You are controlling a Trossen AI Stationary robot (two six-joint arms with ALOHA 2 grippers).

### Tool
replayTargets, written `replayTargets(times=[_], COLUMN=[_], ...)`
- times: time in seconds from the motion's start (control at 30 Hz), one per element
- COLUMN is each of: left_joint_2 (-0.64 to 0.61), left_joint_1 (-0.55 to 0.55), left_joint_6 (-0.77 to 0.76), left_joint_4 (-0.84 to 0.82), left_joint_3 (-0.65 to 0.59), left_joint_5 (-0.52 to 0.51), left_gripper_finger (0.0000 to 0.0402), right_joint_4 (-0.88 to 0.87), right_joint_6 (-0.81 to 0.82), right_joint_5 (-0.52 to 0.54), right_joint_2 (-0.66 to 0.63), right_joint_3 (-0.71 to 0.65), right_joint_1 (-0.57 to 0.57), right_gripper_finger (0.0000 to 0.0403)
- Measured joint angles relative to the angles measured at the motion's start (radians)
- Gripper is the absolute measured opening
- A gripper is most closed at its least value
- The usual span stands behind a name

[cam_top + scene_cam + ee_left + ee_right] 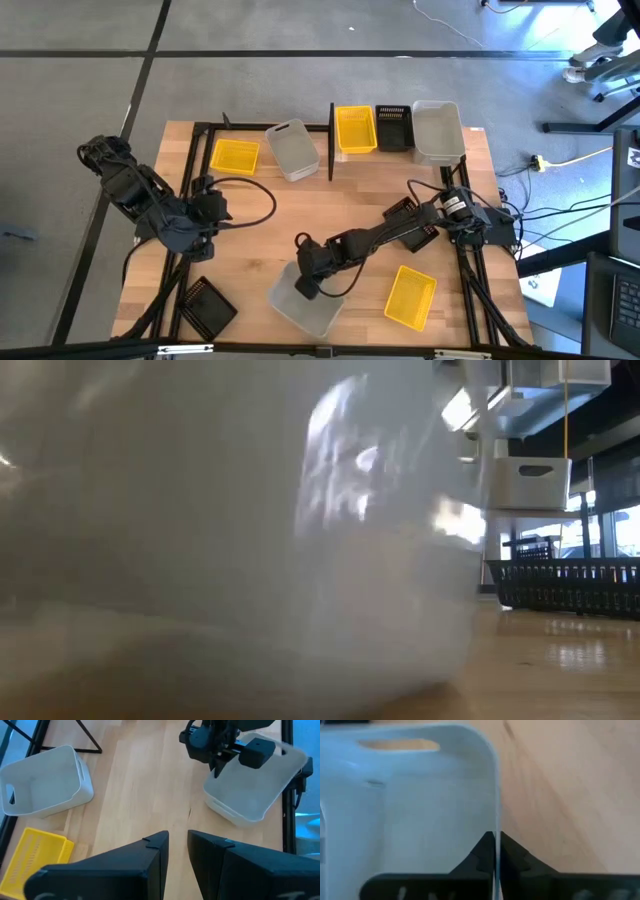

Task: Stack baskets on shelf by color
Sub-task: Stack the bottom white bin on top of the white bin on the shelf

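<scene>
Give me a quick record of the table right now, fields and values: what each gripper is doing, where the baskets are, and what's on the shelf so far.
right gripper: shut on the rim of the translucent basket at the table's near edge
left gripper: open, holding nothing, over the table's left side
shelf: at the far edge, carrying the yellow basket, black basket and whitish basket side by side
loose yellow baskets: one at far left, one at near right
tilted whitish basket: beside the shelf's post
loose black baskets: near left corner, another under the right arm
</scene>
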Motion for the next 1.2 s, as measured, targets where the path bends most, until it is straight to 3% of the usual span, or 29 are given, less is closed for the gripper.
replayTargets(times=[0.2,0.37,0.93,1.07,1.2], left_joint_2=[0.000,0.000,0.000,0.000,0.000], left_joint_1=[0.000,0.000,0.000,0.000,0.000], left_joint_6=[0.002,0.002,0.002,0.002,0.002], left_joint_4=[0.000,0.000,0.001,0.002,0.002], left_joint_3=[0.000,0.000,0.000,0.000,0.000], left_joint_5=[0.000,0.000,-0.018,-0.023,-0.025], left_gripper_finger=[0.0063,0.0063,0.0063,0.0063,0.0063], right_joint_4=[-0.022,-0.137,-0.919,-1.059,-1.054], right_joint_6=[0.055,0.062,0.070,0.133,0.147], right_joint_5=[-0.018,-0.005,0.289,0.345,0.383], right_joint_2=[-0.002,-0.041,-0.066,-0.066,-0.082], right_joint_3=[0.000,0.031,0.542,0.617,0.635], right_joint_1=[-0.001,0.001,0.007,0.007,0.007], right_gripper_finger=[0.0002,0.0001,0.0000,0.0000,0.0000])
